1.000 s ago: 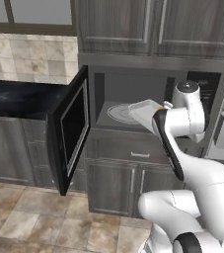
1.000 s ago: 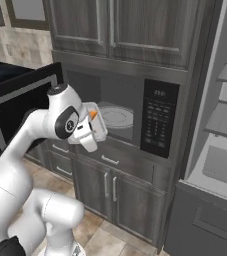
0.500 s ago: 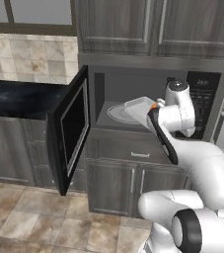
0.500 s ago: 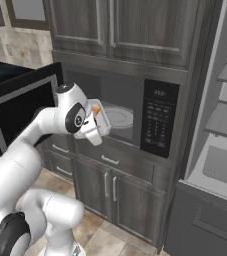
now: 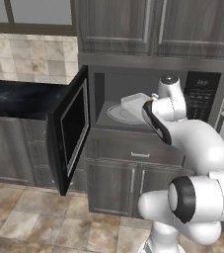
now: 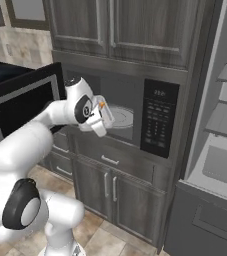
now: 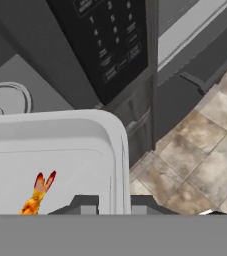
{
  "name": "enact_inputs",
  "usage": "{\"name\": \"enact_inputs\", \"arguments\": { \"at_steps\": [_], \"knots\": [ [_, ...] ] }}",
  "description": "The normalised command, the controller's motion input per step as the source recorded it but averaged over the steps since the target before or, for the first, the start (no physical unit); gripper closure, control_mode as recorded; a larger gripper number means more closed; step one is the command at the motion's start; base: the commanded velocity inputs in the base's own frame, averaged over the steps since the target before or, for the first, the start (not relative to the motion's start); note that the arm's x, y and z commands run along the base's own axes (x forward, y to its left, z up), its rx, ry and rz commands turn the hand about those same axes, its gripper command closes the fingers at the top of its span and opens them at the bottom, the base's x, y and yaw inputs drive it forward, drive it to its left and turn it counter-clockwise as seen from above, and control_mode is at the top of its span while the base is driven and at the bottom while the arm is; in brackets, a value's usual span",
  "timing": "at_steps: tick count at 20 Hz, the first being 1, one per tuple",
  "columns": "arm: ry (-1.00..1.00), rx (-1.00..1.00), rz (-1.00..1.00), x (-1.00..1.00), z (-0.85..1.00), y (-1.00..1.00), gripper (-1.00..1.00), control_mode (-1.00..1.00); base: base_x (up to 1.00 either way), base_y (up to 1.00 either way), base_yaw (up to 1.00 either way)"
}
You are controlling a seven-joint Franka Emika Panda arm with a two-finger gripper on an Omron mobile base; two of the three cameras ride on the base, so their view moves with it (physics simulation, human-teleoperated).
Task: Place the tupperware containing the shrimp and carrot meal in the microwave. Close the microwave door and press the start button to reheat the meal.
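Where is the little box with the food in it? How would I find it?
Find the black microwave under the wooden cupboards, its door swung open. Right in front of the opening, the gripper holds a pale grey-white tupperware. Unlike the round white turntable plate inside, it is rectangular, with an orange carrot in it.

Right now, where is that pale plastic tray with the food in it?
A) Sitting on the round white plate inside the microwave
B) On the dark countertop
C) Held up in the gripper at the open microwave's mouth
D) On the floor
C: the tupperware is clamped by its rim in the gripper, raised in front of the open microwave, above the turntable plate.
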Motion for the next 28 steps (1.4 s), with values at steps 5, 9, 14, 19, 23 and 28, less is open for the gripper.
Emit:
{"name": "enact_inputs", "arguments": {
  "at_steps": [5, 9, 14, 19, 23, 28],
  "knots": [
    [0.0, 0.0, -0.04, 0.37, -0.25, -0.01, 1.0, -1.0, 0.0, 0.0, 0.0],
    [-0.08, 0.0, -0.03, 0.22, -0.56, 0.0, 1.0, -1.0, 0.0, 0.0, 0.0],
    [-0.14, 0.0, -0.02, 0.3, -0.38, 0.0, 1.0, -1.0, 0.0, 0.0, 0.0],
    [-0.09, 0.0, -0.04, 0.42, -0.21, 0.0, 1.0, -1.0, 0.0, 0.0, 0.0],
    [-0.04, 0.0, -0.06, 0.49, -0.15, 0.0, 1.0, -1.0, 0.0, 0.0, 0.0],
    [0.0, 0.0, -0.07, 0.51, -0.01, 0.0, 1.0, -1.0, 0.0, 0.0, 0.0]
  ]
}}
